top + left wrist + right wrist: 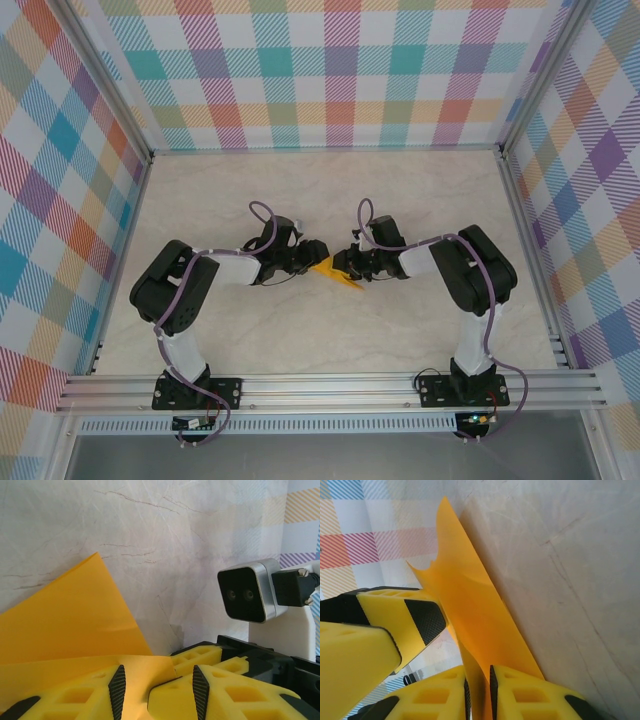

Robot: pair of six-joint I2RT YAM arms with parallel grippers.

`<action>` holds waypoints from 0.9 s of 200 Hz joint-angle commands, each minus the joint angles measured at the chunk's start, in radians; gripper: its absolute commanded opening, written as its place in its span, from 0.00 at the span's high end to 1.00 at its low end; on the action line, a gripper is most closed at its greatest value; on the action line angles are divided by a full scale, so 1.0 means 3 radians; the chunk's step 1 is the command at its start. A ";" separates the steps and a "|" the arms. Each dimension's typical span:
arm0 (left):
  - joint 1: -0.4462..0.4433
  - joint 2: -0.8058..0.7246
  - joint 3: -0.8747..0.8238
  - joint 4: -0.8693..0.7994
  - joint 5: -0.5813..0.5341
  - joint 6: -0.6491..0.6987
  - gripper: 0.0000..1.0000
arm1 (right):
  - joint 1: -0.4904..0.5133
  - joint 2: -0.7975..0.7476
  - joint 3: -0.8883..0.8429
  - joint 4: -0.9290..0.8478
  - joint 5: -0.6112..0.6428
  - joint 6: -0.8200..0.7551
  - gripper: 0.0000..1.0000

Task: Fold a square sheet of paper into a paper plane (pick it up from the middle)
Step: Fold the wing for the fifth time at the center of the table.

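Marble table (300, 190), one orange paper (335, 273), two grippers (313, 257) (349, 268)

The top camera looked down from high up, behind the two arms (180, 290), and saw the whole table (330, 190). Each wrist camera sat very close behind its own yellow fingers (260, 707), looking low across the table. All three saw the orange paper (338, 272) in the middle.

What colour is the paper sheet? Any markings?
Plain orange-yellow, no markings. The square sheet of paper shows best in the left wrist view.
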 commanded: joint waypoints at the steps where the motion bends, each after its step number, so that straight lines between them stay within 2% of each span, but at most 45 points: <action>1: -0.0032 0.0021 0.0088 -0.0100 -0.0051 0.0014 0.58 | -0.0021 -0.0193 0.0014 -0.0276 0.0030 -0.0243 0.76; 32: -0.0032 0.0040 0.0102 -0.0131 -0.0060 0.0015 0.58 | -0.0038 -0.0417 -0.0025 -0.0590 0.0135 -0.0651 0.63; 64: -0.0033 0.0067 0.0119 -0.0151 -0.0070 0.0018 0.58 | -0.0038 -0.0639 -0.0109 -0.0825 0.0310 -0.1171 0.56; 112: -0.0032 0.0077 0.0156 -0.0191 -0.0078 0.0030 0.59 | -0.0020 -0.0953 -0.0319 -0.0760 0.0432 -0.1918 0.55; 180: -0.0035 0.0123 0.0195 -0.0213 -0.0074 0.0030 0.59 | 0.0070 -0.0851 -0.0183 -0.0868 0.0412 -0.2340 0.56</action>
